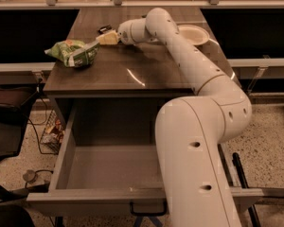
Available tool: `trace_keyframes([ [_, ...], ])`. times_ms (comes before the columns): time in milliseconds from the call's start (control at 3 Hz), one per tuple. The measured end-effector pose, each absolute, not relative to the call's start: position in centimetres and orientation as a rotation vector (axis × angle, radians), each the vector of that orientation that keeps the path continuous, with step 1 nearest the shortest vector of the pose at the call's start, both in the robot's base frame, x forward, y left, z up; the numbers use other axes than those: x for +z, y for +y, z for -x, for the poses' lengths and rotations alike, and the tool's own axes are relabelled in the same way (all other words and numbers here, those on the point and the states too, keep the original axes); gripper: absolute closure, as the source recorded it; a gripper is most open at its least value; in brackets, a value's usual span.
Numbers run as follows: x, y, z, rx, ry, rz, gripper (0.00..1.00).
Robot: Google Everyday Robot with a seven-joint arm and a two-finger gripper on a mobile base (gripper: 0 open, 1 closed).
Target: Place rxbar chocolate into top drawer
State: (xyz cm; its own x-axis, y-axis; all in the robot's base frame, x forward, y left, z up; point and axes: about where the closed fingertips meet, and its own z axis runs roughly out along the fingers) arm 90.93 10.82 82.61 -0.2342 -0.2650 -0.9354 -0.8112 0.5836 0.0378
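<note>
The top drawer point(61, 155) stands pulled out below the counter, its inside bare, with a small black handle point(148, 212) on the front panel. My arm reaches across the counter top point(132, 70) to its far left part. The gripper point(107, 34) is at the end of the arm, its yellow fingers closing. A small dark object point(103, 29) just behind the fingers may be the rxbar chocolate; I cannot tell for sure.
A green-and-white snack bag point(73, 52) lies on the counter's left side, just left of the gripper. A white bowl point(195, 34) sits at the far right. My own arm and base cover the drawer's right side. Cables and clutter lie on the floor at the left.
</note>
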Motion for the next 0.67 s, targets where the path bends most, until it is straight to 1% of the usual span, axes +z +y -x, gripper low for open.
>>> trace_keyframes([
  [333,83.19,10.83,-90.93,0.661,1.782,0.884,0.8],
  [667,83.4,10.87,-90.92,0.662,1.782,0.884,1.0],
])
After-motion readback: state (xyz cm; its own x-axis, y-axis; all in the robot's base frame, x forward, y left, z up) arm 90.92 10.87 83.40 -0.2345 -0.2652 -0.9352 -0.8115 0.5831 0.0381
